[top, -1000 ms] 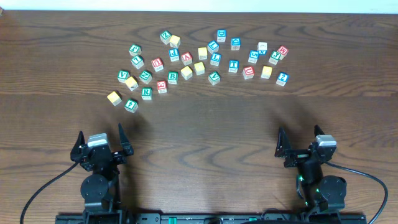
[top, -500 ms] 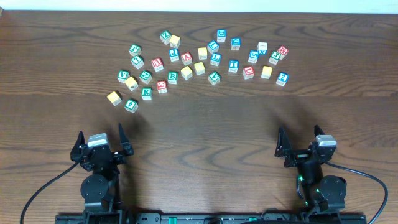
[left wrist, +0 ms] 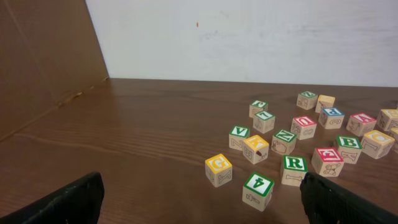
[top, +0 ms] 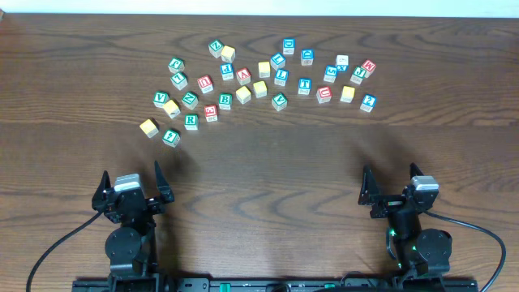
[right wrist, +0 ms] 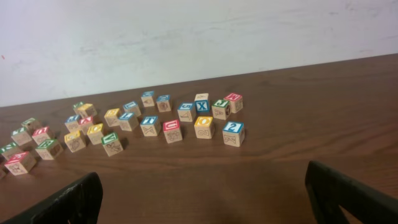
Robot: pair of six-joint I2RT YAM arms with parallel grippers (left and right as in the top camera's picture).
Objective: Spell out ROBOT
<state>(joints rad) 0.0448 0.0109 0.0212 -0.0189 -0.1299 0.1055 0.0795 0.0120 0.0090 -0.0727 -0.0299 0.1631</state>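
Observation:
Alphabet cubes lie scattered across the far half of the table. The green R cube [top: 190, 122] [left wrist: 294, 165] sits at the near left of the cluster, with the green B cube [top: 225, 100] [left wrist: 349, 143] just behind it. The blue T cube [top: 304, 84] [right wrist: 149, 124] lies further right, and a yellow-faced cube [top: 347, 94] [right wrist: 203, 124] is near it. Another yellow-faced cube [top: 243, 94] is mid-cluster. My left gripper [top: 131, 174] [left wrist: 199, 202] and right gripper [top: 391, 180] [right wrist: 202, 196] stand open and hold nothing, well short of the cubes.
Other cubes are mixed in: a yellow G [left wrist: 218, 164] and a green 4 [left wrist: 258, 185] nearest the left gripper, a blue 2 [right wrist: 233, 132] at the right end, and several red-lettered ones. A brown board [left wrist: 43, 56] stands at the far left and a white wall [right wrist: 186, 37] runs behind the table.

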